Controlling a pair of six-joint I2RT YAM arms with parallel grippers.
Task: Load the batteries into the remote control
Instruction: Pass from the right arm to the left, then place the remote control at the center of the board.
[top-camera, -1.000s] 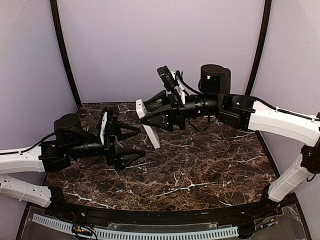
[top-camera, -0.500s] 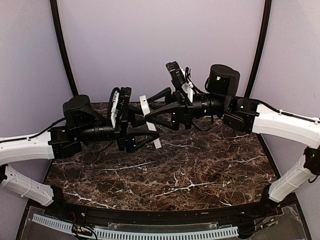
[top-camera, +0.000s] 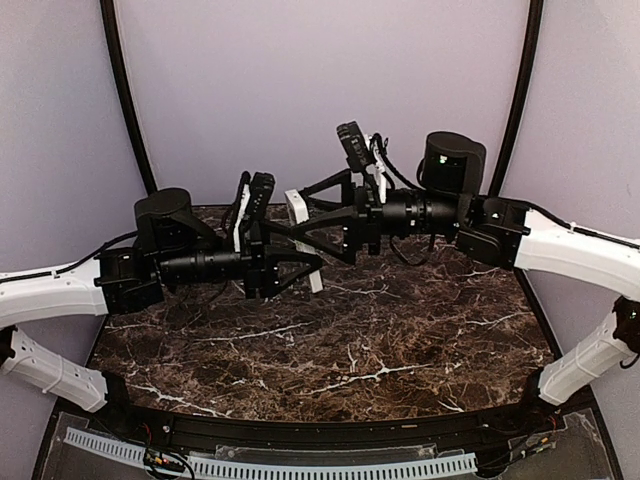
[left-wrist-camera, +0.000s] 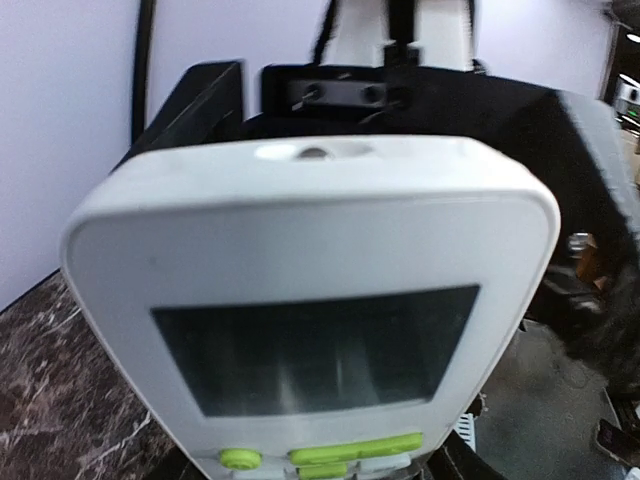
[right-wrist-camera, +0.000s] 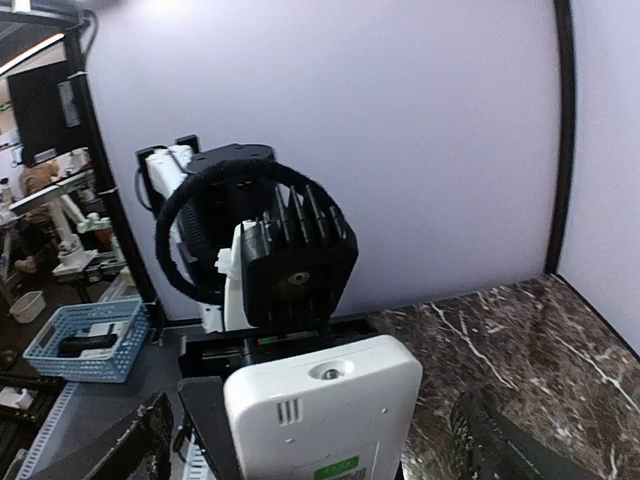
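The white remote control (top-camera: 296, 207) hangs upright in mid-air above the back of the table, between both arms. My left gripper (top-camera: 305, 250) is shut on its lower part. In the left wrist view the remote control (left-wrist-camera: 310, 230) fills the frame, dark display and green buttons facing the camera, hiding the jaws. My right gripper (top-camera: 290, 213) stands open around the upper part. In the right wrist view the remote control (right-wrist-camera: 325, 410) shows its back with a green label, and the dark fingers (right-wrist-camera: 490, 440) stand clear of its sides. The batteries are out of view.
The dark marble table (top-camera: 380, 340) lies below both arms. Purple walls and black frame poles (top-camera: 128, 110) close in the back and sides. The left arm's wrist camera housing (right-wrist-camera: 295, 260) sits right behind the remote. A blue basket (right-wrist-camera: 85, 340) stands off the table.
The left arm rose and moved right to the remote, and its jaws closed on it. The right gripper's jaws widened and let go of the remote.
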